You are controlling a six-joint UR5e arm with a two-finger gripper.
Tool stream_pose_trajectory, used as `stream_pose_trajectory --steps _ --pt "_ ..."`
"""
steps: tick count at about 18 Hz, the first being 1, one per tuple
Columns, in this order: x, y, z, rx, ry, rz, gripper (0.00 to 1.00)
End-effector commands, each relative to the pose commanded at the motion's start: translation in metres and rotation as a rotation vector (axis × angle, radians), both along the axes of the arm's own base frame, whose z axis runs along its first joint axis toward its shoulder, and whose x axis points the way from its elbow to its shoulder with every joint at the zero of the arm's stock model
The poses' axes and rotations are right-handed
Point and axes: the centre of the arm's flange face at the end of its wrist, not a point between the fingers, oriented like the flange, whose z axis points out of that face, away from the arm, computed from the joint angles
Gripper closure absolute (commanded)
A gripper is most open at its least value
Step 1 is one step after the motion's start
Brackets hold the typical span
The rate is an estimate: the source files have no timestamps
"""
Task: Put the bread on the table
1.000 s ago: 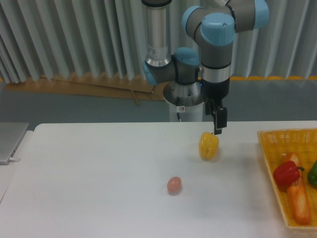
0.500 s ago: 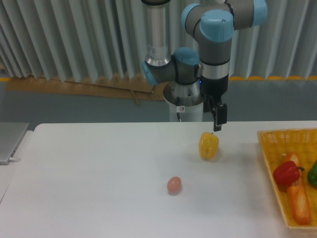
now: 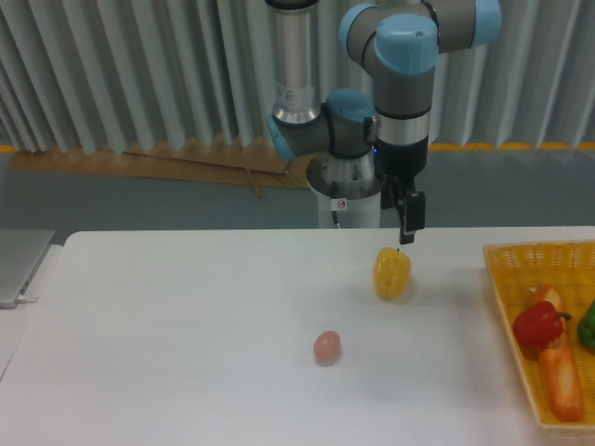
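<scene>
Bread (image 3: 561,370) lies in the yellow woven basket (image 3: 507,307) at the right edge of the table (image 3: 167,353), running lengthwise toward the near right corner, its upper end tucked under or against a red pepper (image 3: 538,325); a green pepper (image 3: 588,327) sits just beside that, cut off by the frame edge. Gripper (image 3: 410,234) hangs above the yellow bell pepper (image 3: 392,272) near the far edge of the table, well apart from the basket, carrying nothing; seen edge-on, so whether the fingers are parted or together cannot be told. Handling, as a judgement: the loaf looks long, slim and light, probably a rigid prop with a smooth skin, so it may slip or pivot if taken near an end. Best hold is likely across the narrow width at mid-length, on the exposed lower half clear of the red pepper, to keep it level. Risk: the basket wall and the neighbouring pepper crowd the approach. Count: one bread, one basket, one yellow pepper, one red pepper, one green pepper partly seen, one small pinkish-brown egg-shaped thing (image 3: 326,347) alone toward the middle of the table, one arm.
</scene>
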Motion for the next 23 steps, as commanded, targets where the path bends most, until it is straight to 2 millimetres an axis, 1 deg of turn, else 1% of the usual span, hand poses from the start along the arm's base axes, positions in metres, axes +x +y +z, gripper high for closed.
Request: stream_pose_trajectory --steps 10,13,15,18,23 --pt "0.000 0.000 -0.001 -0.001 -0.001 -0.002 0.00" --pt "-0.006 -0.002 -0.002 0.000 0.000 0.005 0.00" --pt "-0.015 -0.008 -0.002 0.003 0.002 0.021 0.00" --pt "-0.020 -0.009 -0.008 -0.004 -0.005 0.029 0.00" --pt "-0.027 -0.008 -0.020 0.037 0.062 0.038 0.00"
